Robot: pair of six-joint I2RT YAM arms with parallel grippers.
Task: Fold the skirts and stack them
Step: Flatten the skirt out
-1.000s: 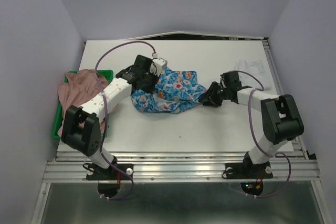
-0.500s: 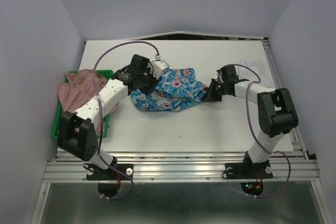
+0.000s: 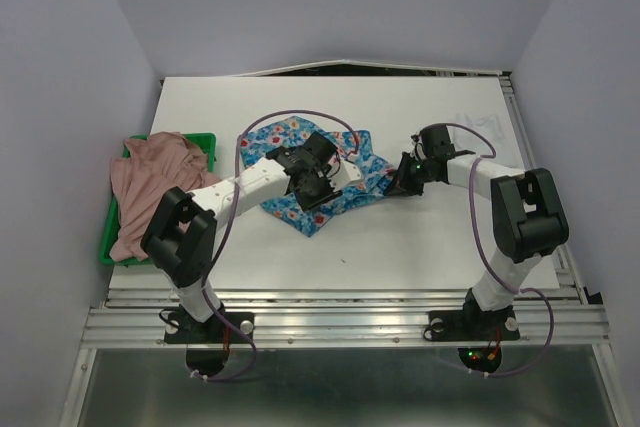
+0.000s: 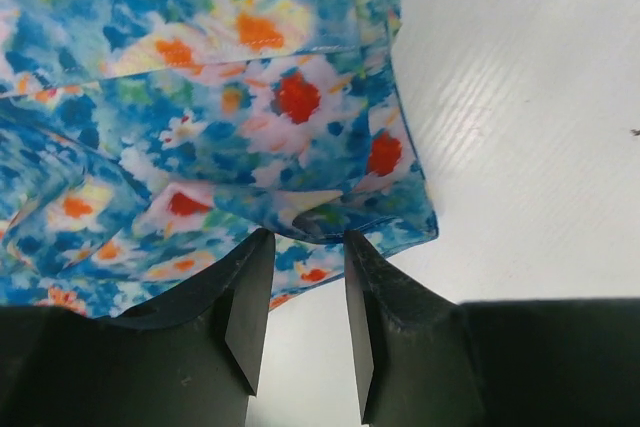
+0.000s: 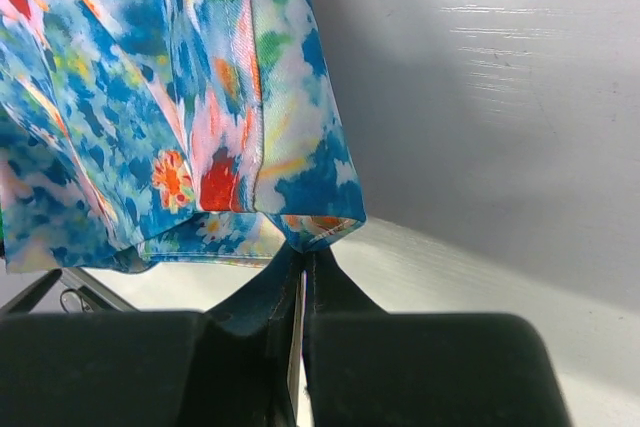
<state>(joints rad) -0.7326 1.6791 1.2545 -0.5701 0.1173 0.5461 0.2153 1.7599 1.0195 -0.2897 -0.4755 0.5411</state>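
The left gripper point(image 4: 305, 247) stands with its two fingers spread apart, a clear gap between them, and the hem of the blue floral skirt point(image 4: 200, 97) lies just ahead of its tips, one small fold dipping into the gap. From the top view this gripper point(image 3: 325, 185) sits over the middle of the skirt point(image 3: 290, 132), with cloth spreading beyond it and to both sides. The right gripper point(image 5: 300, 252) has its fingers pressed together on a corner of the skirt's hem point(image 5: 150, 97), and the cloth fans out ahead of it and to its left, while bare white table point(image 5: 480, 97) lies to its right. In the top view the right gripper point(image 3: 400, 179) meets the skirt's right-hand edge, low over the table point(image 3: 430, 247). Well to the left of the left gripper, a dusty-pink skirt point(image 3: 150, 182) lies bunched in a green tray point(image 3: 205, 137), spilling over its near rim.
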